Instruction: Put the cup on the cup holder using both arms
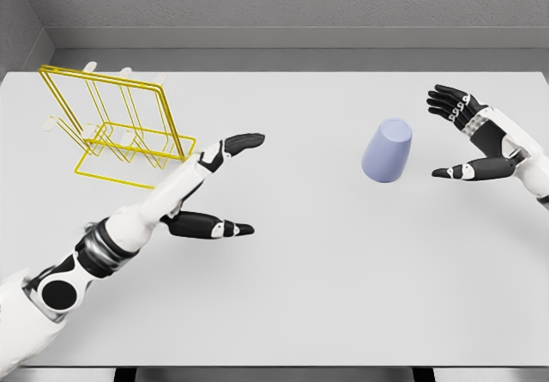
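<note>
Grey walls are seen behind a pale grey table (283,305) on which one lavender cup (387,150) stands upside down, its closed base uppermost and slightly tilted. The cup is placed just beside the right hand (476,142), toward the table's middle from it, and apart from it; that hand is held wide open, fingers spread above and thumb below, and nothing is gripped. The left hand (214,189) is likewise open and empty, its fingers stretched toward the middle of the table, with the cup well apart from it on its far right. One yellow wire cup holder (116,120) is set just beyond the left hand, near the table's far left corner, and several thin upright pegs appear to be carried on it; their number cannot be counted. The reach for the cup is judged to be the step in hand. It would be done well if the right hand were closed around the cup's side wall, thumb opposite fingers, squarely enough that the tilted cup is not tipped over. Two arms, one cup and one holder are counted.
</note>
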### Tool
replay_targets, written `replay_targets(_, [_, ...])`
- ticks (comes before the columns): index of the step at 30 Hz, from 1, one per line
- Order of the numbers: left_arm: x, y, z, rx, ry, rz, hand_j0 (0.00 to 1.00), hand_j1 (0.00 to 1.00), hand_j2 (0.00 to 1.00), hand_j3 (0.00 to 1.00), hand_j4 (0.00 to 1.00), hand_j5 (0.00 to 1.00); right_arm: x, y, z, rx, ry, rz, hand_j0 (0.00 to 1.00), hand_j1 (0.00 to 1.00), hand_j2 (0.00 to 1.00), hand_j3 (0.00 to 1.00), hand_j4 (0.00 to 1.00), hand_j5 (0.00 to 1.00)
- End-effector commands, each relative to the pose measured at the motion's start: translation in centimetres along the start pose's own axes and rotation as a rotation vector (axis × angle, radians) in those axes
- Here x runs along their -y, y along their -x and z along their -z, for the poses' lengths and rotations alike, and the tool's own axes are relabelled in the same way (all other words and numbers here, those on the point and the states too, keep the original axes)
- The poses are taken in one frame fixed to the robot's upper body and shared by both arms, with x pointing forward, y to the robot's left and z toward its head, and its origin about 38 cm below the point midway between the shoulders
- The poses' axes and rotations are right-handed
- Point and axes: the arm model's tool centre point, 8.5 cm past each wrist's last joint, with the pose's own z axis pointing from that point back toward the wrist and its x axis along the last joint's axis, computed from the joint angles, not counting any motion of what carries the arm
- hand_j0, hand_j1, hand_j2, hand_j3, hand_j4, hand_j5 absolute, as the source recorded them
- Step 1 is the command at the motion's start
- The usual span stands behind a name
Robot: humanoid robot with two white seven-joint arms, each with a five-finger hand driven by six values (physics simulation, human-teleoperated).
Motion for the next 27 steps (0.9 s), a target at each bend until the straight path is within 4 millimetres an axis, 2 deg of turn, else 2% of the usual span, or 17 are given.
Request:
replay_targets(1, [1.1, 0.2, -0.1, -0.013, -0.021, -0.116, 1.00, 1.00, 1.00, 1.00, 1.00, 1.00, 0.1, -0.1, 0.0, 0.004, 0.006, 0.003, 1.00, 1.00, 1.00, 1.00, 1.00, 1.00])
replay_targets(3, [0.7, 0.1, 0.1, -0.010, -0.041, -0.144, 1.00, 1.00, 1.00, 1.00, 1.00, 1.00, 0.2, -0.1, -0.1, 0.004, 0.008, 0.002, 1.00, 1.00, 1.00, 1.00, 1.00, 1.00])
replay_targets(5, [1.3, -0.1, 0.7, 0.012, 0.009, -0.146, 1.00, 1.00, 1.00, 1.00, 1.00, 1.00, 0.3, 0.0, -0.2, -0.001, 0.013, 0.004, 1.00, 1.00, 1.00, 1.00, 1.00, 1.00])
replay_targets(11, [2.9, -0.2, 1.3, 0.009, 0.110, -0.108, 1.00, 1.00, 1.00, 1.00, 1.00, 1.00, -0.4, 3.4, -0.3, -0.040, 0.075, 0.063, 1.00, 1.00, 1.00, 1.00, 1.00, 1.00])
replay_targets(14, [2.7, 0.0, 1.4, 0.004, 0.131, -0.083, 1.00, 1.00, 1.00, 1.00, 1.00, 1.00, -1.1, 5.5, -0.4, -0.066, 0.112, 0.103, 1.00, 1.00, 1.00, 1.00, 1.00, 1.00])
replay_targets(15, [2.7, 0.1, 1.7, 0.001, 0.146, -0.111, 1.00, 1.00, 1.00, 1.00, 1.00, 1.00, -1.1, 5.8, -0.7, -0.091, 0.105, 0.085, 1.00, 1.00, 1.00, 1.00, 1.00, 1.00])
replay_targets(17, [1.5, 1.5, 2.2, -0.114, 0.181, -0.237, 1.00, 1.00, 1.00, 1.00, 1.00, 1.00, -1.3, 6.6, -0.7, -0.107, 0.115, 0.091, 1.00, 1.00, 1.00, 1.00, 1.00, 1.00])
replay_targets(18, [1.0, 2.2, 2.1, -0.137, 0.190, -0.248, 1.00, 1.00, 1.00, 1.00, 1.00, 1.00, -1.6, 7.2, -0.7, -0.114, 0.123, 0.103, 1.00, 1.00, 1.00, 1.00, 1.00, 1.00])
replay_targets(21, [0.1, 2.6, 1.0, -0.163, 0.198, -0.288, 1.00, 1.00, 1.00, 1.00, 1.00, 1.00, -1.8, 7.5, -0.7, -0.119, 0.126, 0.110, 1.00, 1.00, 1.00, 1.00, 1.00, 1.00])
replay_targets(22, [0.4, 2.3, 1.0, -0.146, 0.247, -0.313, 1.00, 1.00, 1.00, 1.00, 1.00, 1.00, -2.1, 7.6, -0.4, -0.114, 0.126, 0.115, 1.00, 1.00, 1.00, 1.00, 1.00, 1.00])
replay_targets(26, [1.3, 2.2, 0.9, -0.132, 0.238, -0.396, 1.00, 1.00, 1.00, 1.00, 1.00, 1.00, -2.4, 8.1, -0.2, -0.113, 0.136, 0.130, 1.00, 1.00, 1.00, 1.00, 1.00, 1.00])
replay_targets(27, [1.9, 2.2, 1.6, -0.115, 0.223, -0.422, 1.00, 1.00, 1.00, 1.00, 1.00, 1.00, -2.6, 8.2, -0.1, -0.119, 0.131, 0.126, 1.00, 1.00, 1.00, 1.00, 1.00, 1.00])
